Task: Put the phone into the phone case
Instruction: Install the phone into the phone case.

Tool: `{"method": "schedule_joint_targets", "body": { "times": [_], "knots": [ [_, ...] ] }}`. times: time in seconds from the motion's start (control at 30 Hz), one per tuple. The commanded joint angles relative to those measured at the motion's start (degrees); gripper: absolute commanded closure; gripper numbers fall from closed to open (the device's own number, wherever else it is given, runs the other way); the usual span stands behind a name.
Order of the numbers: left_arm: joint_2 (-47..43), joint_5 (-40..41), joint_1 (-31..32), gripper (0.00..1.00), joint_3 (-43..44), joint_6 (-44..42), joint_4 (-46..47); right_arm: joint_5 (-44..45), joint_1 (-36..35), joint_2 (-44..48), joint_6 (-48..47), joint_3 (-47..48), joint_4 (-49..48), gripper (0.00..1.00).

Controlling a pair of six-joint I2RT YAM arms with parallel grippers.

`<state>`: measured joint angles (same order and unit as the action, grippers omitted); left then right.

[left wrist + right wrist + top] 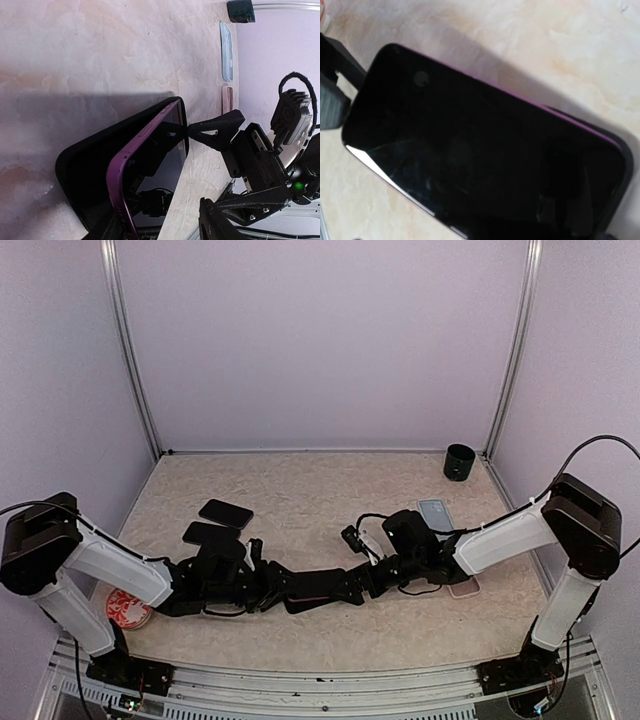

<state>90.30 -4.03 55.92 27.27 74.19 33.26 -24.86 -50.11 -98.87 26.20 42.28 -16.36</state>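
A phone with a purple rim and black screen [167, 165] lies tilted in a black phone case [80, 170]. One long edge is lifted out of the case. In the top view the phone [315, 592] sits between both arms. My left gripper [266, 582] is at its near end, jaws apart, with bare table showing beside the screen. My right gripper [362, 580] is wide open at the far end, and one of its fingertips [196, 132] touches the phone's end. In the right wrist view the phone [470, 150] fills the frame, with the case [621, 150] wrapping its right end.
Two more black phone-sized slabs [226, 512] [208, 533] lie at the left rear. A pale blue case [436, 512] and a pink case [464, 588] lie by the right arm. A black cup [459, 462] stands at the back right, a red-and-white disc [128, 608] at front left.
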Motion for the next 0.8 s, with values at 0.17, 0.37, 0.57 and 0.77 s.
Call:
{"method": "schedule_joint_targets", "body": {
  "times": [0.17,0.37,0.57,0.77],
  "knots": [
    [-3.84,2.23,-0.12,0.51,-3.04,-1.30,-1.87,-1.06,-0.08,1.40,-0.32,0.57,0.23,0.00],
    [-5.54,2.85,-0.14,0.51,-4.81,-1.07,-2.24,-1.24,-0.08,1.08,-0.18,0.31,-0.15,0.00],
    [-7.74,3.77,-0.09,0.51,-5.12,-1.63,-4.44,-1.45,-0.08,1.05,0.21,0.17,-0.68,0.00],
    [-6.41,3.77,-0.06,0.51,-5.05,-2.21,-4.71,-2.54,-0.14,1.12,1.36,-0.50,-2.07,0.00]
  ]
}}
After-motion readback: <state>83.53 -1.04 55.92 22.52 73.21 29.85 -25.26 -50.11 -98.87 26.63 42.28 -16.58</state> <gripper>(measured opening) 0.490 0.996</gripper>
